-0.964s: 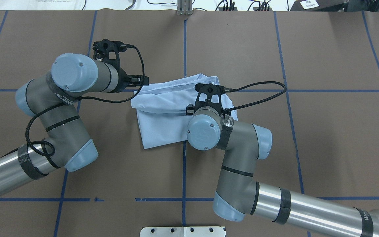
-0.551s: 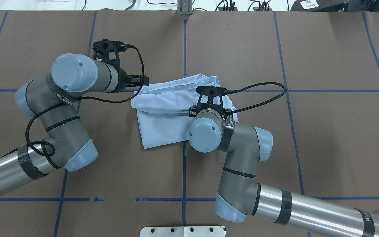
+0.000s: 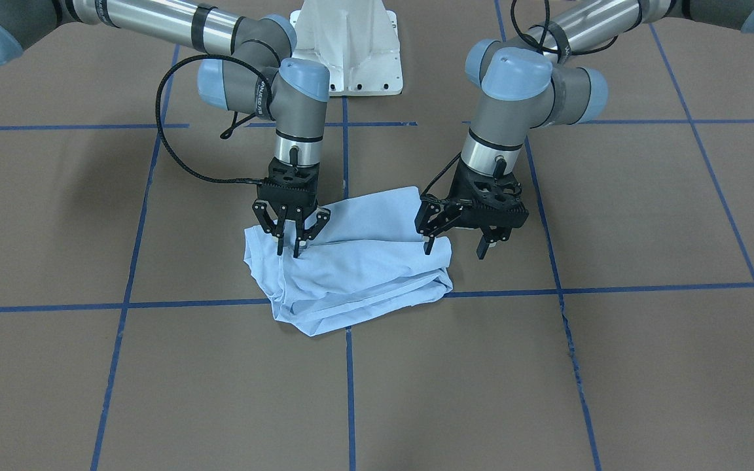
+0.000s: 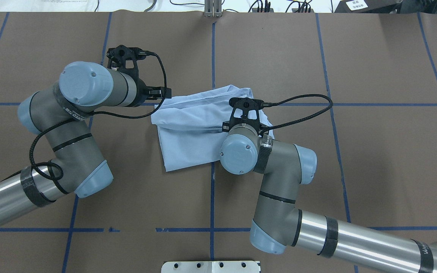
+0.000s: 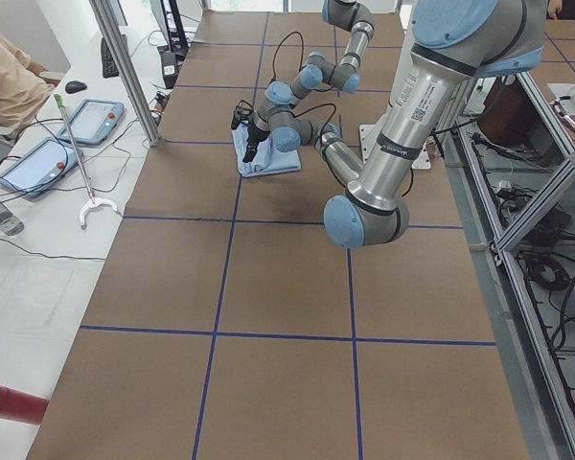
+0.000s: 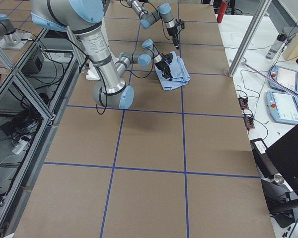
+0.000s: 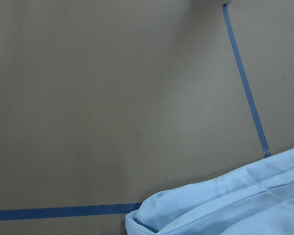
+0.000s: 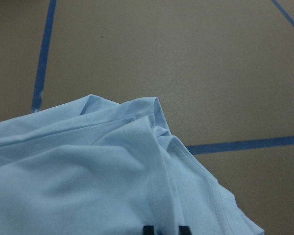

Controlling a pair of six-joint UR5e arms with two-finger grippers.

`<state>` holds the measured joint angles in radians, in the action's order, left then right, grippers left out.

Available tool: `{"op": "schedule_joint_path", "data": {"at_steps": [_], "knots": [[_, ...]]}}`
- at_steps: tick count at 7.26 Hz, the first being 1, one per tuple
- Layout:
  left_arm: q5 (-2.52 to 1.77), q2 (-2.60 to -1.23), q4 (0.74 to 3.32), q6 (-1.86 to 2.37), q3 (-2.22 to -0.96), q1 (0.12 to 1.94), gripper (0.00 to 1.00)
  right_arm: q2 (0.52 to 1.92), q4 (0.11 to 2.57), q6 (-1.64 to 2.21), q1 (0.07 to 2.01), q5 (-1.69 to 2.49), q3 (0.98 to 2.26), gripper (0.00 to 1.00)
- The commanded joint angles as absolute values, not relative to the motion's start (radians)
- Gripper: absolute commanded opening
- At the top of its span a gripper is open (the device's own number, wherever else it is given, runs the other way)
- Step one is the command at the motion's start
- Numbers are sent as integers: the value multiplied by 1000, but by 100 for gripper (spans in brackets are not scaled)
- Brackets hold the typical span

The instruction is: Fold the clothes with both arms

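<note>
The light blue T-shirt (image 3: 364,275) (image 4: 188,125) lies folded into a rumpled bundle at the table's middle; its print is hidden. My left gripper (image 3: 455,248) stands open at the shirt's edge, one finger (image 3: 428,247) at the fabric and the other over bare table. My right gripper (image 3: 288,252) points down at a slant on the opposite end of the shirt. Its fingers are only narrowly apart, with the tips at the cloth. In the right wrist view both tips (image 8: 165,229) show just above the fabric (image 8: 88,186). The left wrist view holds one shirt corner (image 7: 235,205).
Brown paper with blue tape lines (image 4: 212,57) covers the table. The white pedestal base (image 3: 351,59) stands behind the shirt on the robot's side. A side bench holds tablets (image 5: 96,120), with a person's arm (image 5: 5,72) beside them. A red cylinder (image 5: 10,402) lies at the near corner.
The right arm's wrist has shifted slightly rightward and toward the robot in the overhead view. The left arm and the shirt stay where they were.
</note>
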<state>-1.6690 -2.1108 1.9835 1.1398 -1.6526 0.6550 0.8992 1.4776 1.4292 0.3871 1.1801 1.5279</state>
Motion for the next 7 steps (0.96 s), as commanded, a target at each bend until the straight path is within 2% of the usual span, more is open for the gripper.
{"op": "schedule_joint_path", "data": {"at_steps": [1, 3, 5, 7], "knots": [[-1669, -2111, 1983, 1141, -1655, 655, 100, 890, 1479, 1428, 423, 1184, 1528, 0], [-1669, -2111, 1983, 1141, -1657, 655, 100, 865, 1483, 1424, 474, 1184, 1514, 0], [-1669, -2111, 1983, 1141, -1657, 655, 100, 752, 1480, 1433, 509, 1187, 1345, 0], [-1669, -2111, 1983, 1141, -1655, 653, 100, 715, 1480, 1431, 528, 1190, 1290, 0]]}}
